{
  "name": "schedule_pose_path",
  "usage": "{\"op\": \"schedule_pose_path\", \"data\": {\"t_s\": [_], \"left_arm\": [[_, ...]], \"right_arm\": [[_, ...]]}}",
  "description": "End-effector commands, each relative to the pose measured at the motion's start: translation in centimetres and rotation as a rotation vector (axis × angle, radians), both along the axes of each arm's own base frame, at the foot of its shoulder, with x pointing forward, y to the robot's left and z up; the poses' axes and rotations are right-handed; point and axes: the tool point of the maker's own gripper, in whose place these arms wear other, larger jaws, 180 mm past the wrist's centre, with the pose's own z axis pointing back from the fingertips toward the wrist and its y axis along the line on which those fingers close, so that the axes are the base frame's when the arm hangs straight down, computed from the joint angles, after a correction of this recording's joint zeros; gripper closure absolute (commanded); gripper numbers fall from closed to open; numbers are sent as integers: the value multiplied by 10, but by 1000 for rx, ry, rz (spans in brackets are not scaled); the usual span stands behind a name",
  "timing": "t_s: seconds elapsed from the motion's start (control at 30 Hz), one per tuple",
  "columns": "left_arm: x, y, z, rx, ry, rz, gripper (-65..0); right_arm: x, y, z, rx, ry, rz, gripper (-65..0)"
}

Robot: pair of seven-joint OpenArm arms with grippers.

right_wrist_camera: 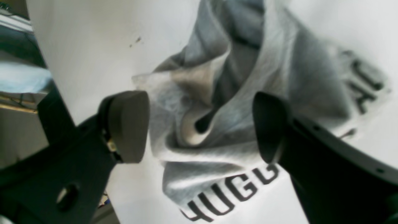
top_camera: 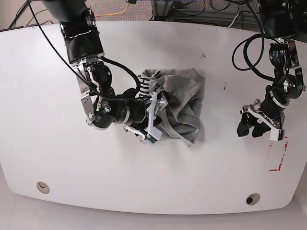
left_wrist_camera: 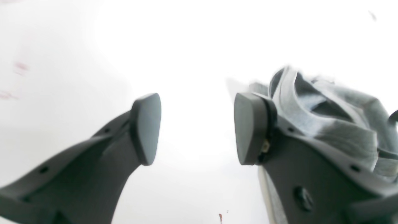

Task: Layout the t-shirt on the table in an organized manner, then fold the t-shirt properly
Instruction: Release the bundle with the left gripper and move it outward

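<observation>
a crumpled grey t-shirt [top_camera: 175,103] lies on the white surface [top_camera: 48,72], directly under the right end effector [top_camera: 152,116], whose jaws gape empty. the left end effector [top_camera: 249,128], also open, waits well apart. laying out comes first; next, pinch an edge.

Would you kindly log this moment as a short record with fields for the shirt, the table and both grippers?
t-shirt: crumpled in a heap near the table's middle, dark lettering partly showing, not laid flat
table: glossy white, red tape marks near one edge
left gripper: open, empty, over bare table, apart from the shirt
right gripper: open, jaws astride a fold of the shirt, not gripping
</observation>
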Motion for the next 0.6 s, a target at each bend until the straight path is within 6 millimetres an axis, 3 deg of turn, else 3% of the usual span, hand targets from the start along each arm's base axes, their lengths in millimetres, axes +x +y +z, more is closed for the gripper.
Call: {"op": "schedule_pose_path", "data": {"t_s": [0.0, 0.37, 0.57], "left_arm": [[7, -1, 23, 3, -70, -13, -346], [1, 2, 19, 44, -17, -36, -346], [1, 1, 23, 47, -28, -40, -346]], "right_arm": [[5, 12, 18, 61, -40, 5, -490], [1, 21, 16, 101, -33, -3, -490], [1, 30, -3, 114, 50, -18, -490]]}}
